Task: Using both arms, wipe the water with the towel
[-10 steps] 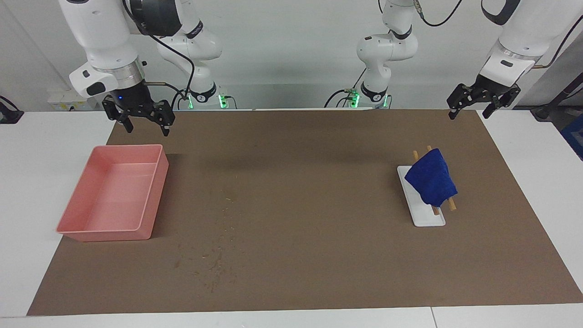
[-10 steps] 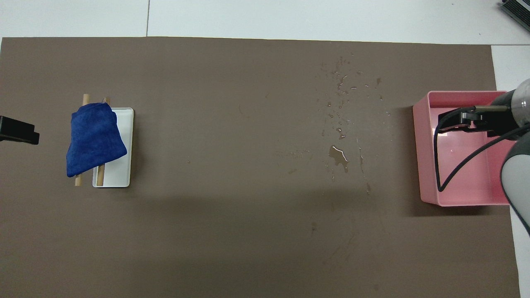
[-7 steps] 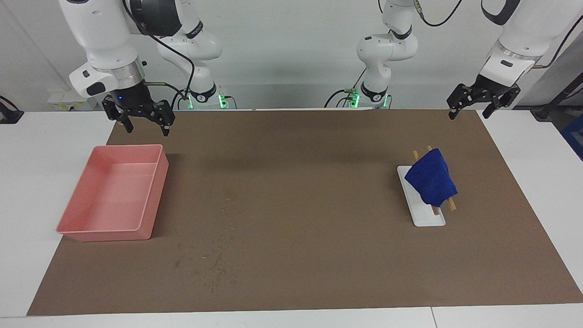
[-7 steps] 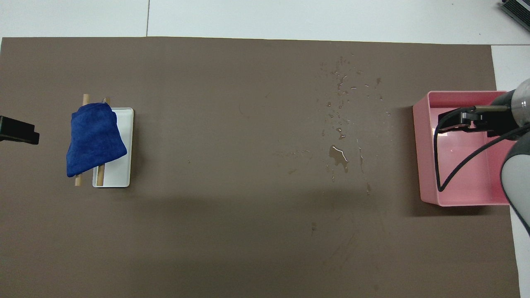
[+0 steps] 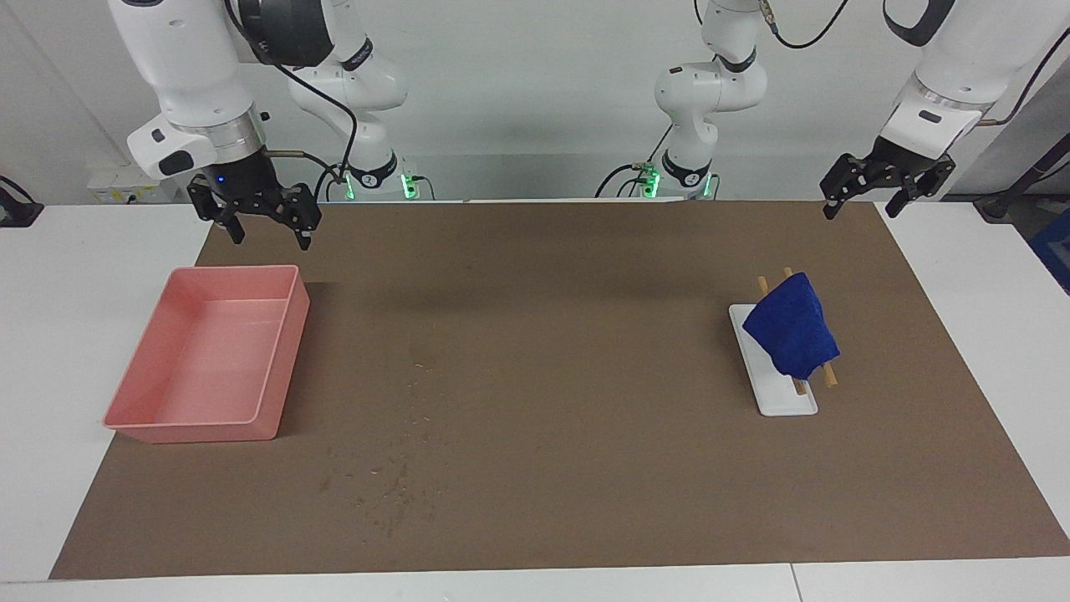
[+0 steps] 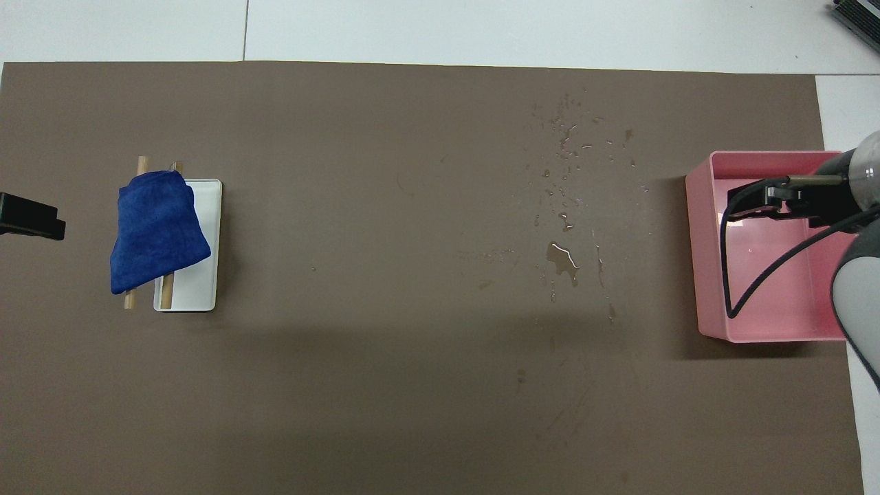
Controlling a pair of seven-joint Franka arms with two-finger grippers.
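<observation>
Both grippers, left gripper (image 5: 864,204) and right gripper (image 5: 266,233), hang with fingers wide, holding nothing; the towel (image 5: 792,326) lies draped over a white tray (image 5: 782,400).

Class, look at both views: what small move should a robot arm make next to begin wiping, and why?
Probably the left gripper, open and empty, should come down onto the blue towel draped over the wooden rack at its end. The water lies unwiped beside the pink tray, where the right gripper waits open.

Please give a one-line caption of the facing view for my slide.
Both open grippers, left and right, hover above the mat; blue towel undisturbed on its rack, water unwiped.
</observation>
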